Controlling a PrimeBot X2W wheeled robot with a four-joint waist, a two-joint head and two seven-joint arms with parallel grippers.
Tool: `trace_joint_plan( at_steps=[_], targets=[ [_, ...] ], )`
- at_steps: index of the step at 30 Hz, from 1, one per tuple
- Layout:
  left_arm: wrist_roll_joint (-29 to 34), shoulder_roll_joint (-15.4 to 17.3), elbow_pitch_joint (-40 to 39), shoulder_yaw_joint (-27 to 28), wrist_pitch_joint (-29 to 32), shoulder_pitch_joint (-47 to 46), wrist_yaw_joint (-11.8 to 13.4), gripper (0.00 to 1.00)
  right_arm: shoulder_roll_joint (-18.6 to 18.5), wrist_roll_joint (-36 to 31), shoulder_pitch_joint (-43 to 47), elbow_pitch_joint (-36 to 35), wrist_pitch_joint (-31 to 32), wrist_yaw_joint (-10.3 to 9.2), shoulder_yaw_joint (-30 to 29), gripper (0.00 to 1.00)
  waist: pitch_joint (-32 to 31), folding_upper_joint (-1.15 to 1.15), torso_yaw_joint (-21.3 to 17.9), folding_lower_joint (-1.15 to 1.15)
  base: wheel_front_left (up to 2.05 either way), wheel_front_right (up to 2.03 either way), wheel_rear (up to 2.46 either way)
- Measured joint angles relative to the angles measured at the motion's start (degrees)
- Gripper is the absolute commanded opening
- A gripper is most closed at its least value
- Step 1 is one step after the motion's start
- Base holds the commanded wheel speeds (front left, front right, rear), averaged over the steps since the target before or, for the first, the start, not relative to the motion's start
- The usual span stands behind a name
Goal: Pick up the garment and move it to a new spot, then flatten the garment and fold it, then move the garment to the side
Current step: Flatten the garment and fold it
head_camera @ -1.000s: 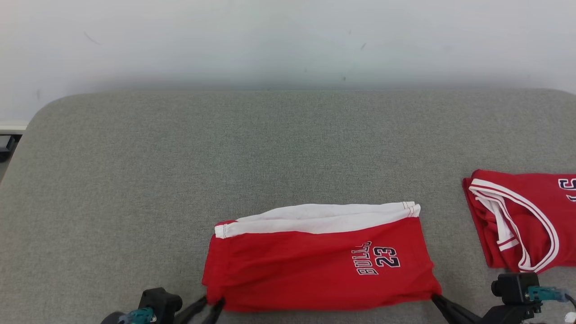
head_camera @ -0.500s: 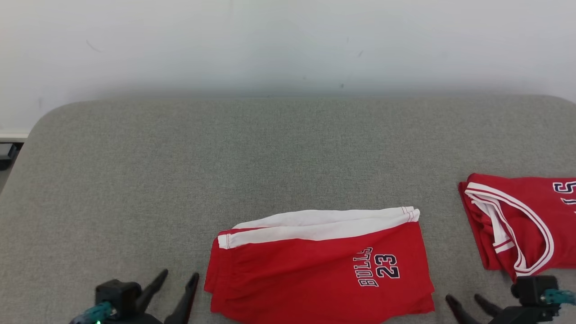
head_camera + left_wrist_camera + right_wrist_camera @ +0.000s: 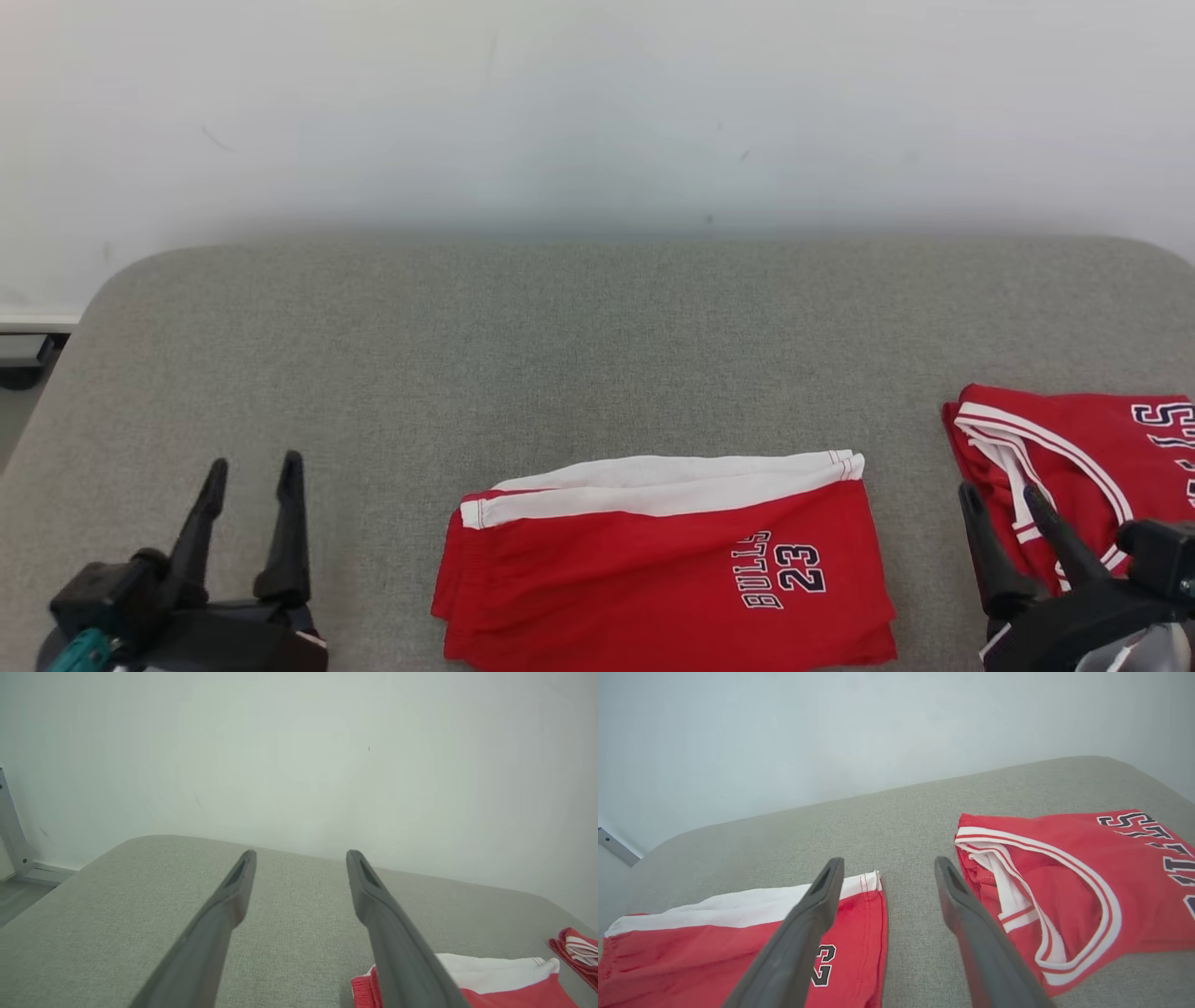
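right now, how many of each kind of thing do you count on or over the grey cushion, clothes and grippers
red shorts: 1
red jersey: 1
grippers: 2, left gripper and right gripper
total: 4

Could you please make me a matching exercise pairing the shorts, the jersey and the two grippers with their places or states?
1. shorts
2. jersey
3. left gripper
4. right gripper

A. far right, white-striped trim
B. open, left of the shorts
C. centre, folded, numbered 23
D. open, beside the jersey

Pairs: 1-C, 2-A, 3-B, 4-D
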Motion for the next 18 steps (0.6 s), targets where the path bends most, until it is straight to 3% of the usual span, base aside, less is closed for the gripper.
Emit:
trace_joint_plan(
  at_steps=[10, 18],
  targets=[
    [3.27, -1.00, -0.78, 1.68, -0.15, 2.79, 0.02, 1.00, 2.35, -1.11, -2.06, 0.66, -5.86, 0.30, 1.60, 1.00, -1.32, 0.00, -0.37, 0.00, 0.00, 0.00, 0.00],
    [5.34, 0.27, 1.12, -0.64, 1.23, 3.21, 0.02, 1.00, 4.44, -1.11, -3.81, 3.91, -8.05, 1.31, 3.16, 1.00, -1.53, 0.00, -0.76, 0.00, 0.00, 0.00, 0.00]
  ],
)
